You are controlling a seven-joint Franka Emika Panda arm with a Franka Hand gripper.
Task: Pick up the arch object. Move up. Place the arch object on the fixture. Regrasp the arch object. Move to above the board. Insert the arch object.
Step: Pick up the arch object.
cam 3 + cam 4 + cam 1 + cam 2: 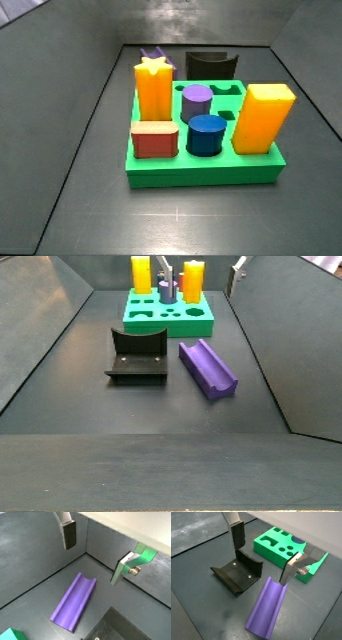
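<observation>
My pincer (261, 551) hangs wide open, empty, above the purple arch object (266, 607); descending off-centre, I'd nudge it askew.

Gripper (264, 554) hung above the floor, jaws apart, nothing between the fingers (238, 536) | purple arch object (269, 607) lay on its back, trough upward, just beside the fixture (238, 573) | green board (278, 547) sat behind the fixture, cutouts showing.
</observation>
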